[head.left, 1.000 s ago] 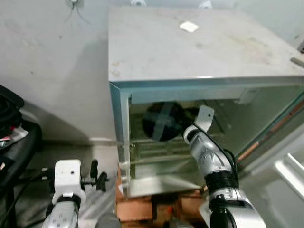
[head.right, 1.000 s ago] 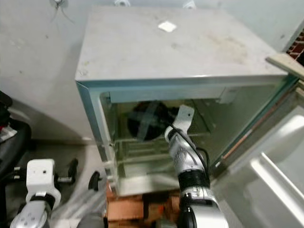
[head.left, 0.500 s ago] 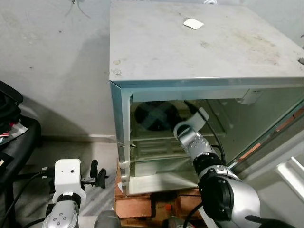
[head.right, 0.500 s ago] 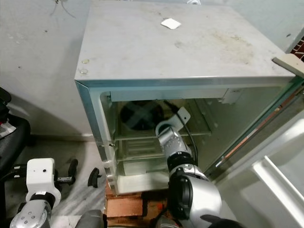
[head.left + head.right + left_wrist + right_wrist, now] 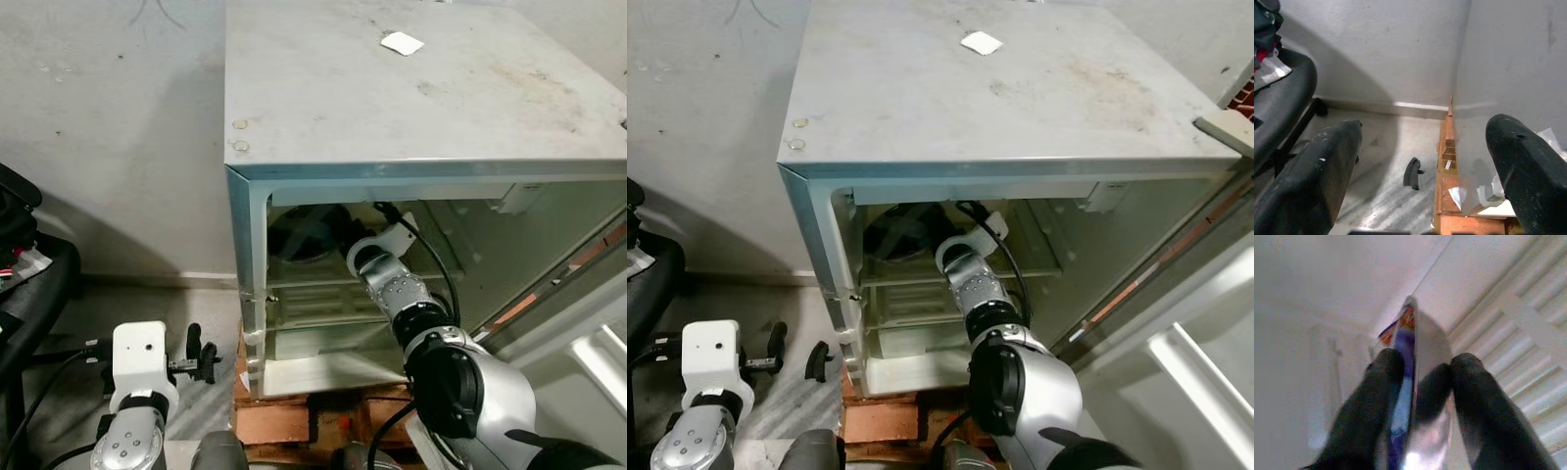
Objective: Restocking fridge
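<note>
A small fridge [image 5: 411,108] stands open on bricks against a grey wall. Inside, at the upper shelf [image 5: 1019,266], the right claw [image 5: 1420,382] pinches a foil packet [image 5: 1425,352]. The left claw [image 5: 1420,156] hangs wide near the floor. Released crooked, the packet could slide off.

**Colour and Pattern Findings**

The fridge [image 5: 411,88] has a dull grey top with brownish stains, a pale blue-green front edge, and a small white sticker [image 5: 402,43]. Its interior is pale greenish-white. The right hand [image 5: 1422,396] has black fingers on a shiny silver packet [image 5: 1413,382] printed blue, purple and orange-red. The left hand [image 5: 1420,166] has black fingers, scuffed with pale specks. The bricks [image 5: 284,416] under the fridge are orange-red. The floor [image 5: 1386,171] is grey with darker streaks. The wall [image 5: 108,127] is off-white and smudged.
</note>
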`<state>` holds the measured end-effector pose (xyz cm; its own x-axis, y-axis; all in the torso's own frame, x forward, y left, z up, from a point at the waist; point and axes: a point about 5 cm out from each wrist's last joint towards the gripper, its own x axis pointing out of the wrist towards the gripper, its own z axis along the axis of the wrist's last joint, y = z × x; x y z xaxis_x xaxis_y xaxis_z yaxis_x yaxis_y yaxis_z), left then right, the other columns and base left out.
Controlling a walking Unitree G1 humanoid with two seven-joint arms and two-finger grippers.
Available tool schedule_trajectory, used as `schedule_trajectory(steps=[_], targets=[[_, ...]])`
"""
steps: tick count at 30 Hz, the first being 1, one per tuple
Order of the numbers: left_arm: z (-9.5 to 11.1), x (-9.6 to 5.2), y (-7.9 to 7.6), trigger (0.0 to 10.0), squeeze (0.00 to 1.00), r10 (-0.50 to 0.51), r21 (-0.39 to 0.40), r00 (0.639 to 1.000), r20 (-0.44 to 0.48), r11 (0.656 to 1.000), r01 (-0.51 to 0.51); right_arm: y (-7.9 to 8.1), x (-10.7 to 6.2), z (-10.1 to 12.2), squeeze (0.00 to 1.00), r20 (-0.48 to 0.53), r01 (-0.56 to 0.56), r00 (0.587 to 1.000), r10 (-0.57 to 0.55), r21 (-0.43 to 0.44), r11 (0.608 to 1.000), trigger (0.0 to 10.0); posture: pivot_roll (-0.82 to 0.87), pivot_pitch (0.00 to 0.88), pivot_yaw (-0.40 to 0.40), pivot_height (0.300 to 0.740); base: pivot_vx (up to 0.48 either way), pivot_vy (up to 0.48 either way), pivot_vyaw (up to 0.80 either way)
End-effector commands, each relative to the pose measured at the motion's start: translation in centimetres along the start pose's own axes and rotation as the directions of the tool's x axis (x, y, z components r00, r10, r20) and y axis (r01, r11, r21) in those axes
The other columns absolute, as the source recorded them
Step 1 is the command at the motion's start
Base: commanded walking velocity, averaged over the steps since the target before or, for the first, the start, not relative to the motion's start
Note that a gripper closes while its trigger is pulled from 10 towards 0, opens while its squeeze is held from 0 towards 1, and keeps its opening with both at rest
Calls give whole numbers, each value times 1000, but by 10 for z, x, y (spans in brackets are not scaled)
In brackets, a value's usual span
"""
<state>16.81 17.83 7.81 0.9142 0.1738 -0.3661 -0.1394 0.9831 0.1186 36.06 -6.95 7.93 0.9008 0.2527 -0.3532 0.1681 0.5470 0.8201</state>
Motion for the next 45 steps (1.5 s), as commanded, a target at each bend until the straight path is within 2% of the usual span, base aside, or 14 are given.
schedule_trajectory(steps=[1,3,4,6,8,12,17,23,26,29,31,34,37,45], targets=[[-2,0,-2,10000,0,2,2,1000,-13,1000,-2,17,2,-16,996,-62,-72,996,68,-54,996,10000,300,82,-122,740,0,0,0],[-2,0,-2,10000,0,1,1,1000,-13,1000,-1,14,1,-17,992,-83,-83,994,76,-79,993,10000,297,81,-122,740,0,0,0],[-2,1,-2,10000,0,1,0,1000,-15,1000,-1,8,0,-19,1000,-110,-89,992,69,-184,979,10000,294,76,-122,740,0,0,0],[-2,3,-3,10000,0,1,-1,1000,-15,1000,-1,3,-2,-21,1000,-138,-100,988,63,-279,955,10000,291,72,-123,740,0,0,0],[-1,6,-4,10000,0,0,-2,1000,-13,1000,0,-6,-4,-24,1000,-173,-115,984,46,-410,905,10000,286,67,-124,740,0,0,0],[0,9,-5,10000,0,-1,-1,1000,-9,1000,1,-13,-6,-24,1000,-199,-124,979,37,-447,886,10000,279,60,-124,740,0,0,0],[0,12,-5,10000,0,-3,0,1000,-7,1000,3,-21,-8,-20,1000,-216,-135,976,14,-556,820,10000,275,50,-122,740,0,0,0],[4,17,-4,10000,0,7,-3,1000,3,1000,-7,-19,-8,-9,1000,-151,-136,986,69,-499,856,10000,276,39,-123,740,0,0,0],[3,18,-4,10000,0,10,-9,1000,0,1000,-10,-15,-7,-9,1000,-125,-140,987,97,-414,900,10000,274,36,-125,740,0,0,0],[2,19,-4,10000,0,14,-12,1000,-1,1000,-14,-12,-6,-9,996,-85,-133,990,115,-253,958,10000,279,34,-126,740,0,0,0],[4,20,-4,10000,0,21,-16,1000,4,1000,-21,-10,-6,-9,1000,-68,-136,990,123,-227,964,10000,284,35,-129,740,0,0,0],[5,20,-3,10000,0,34,-21,999,11,999,-33,-9,-5,-9,1000,-61,-137,990,126,-236,962,10000,284,35,-129,740,0,0,0],[5,20,-2,10000,0,37,-24,999,11,999,-36,-11,-5,-8,988,-49,-85,996,72,-396,914,10000,285,38,-131,740,0,0,0],[8,22,-3,10000,0,38,-26,999,27,999,-37,-20,-9,14,988,29,-53,997,73,-449,892,10000,277,33,-127,740,0,0,0]])
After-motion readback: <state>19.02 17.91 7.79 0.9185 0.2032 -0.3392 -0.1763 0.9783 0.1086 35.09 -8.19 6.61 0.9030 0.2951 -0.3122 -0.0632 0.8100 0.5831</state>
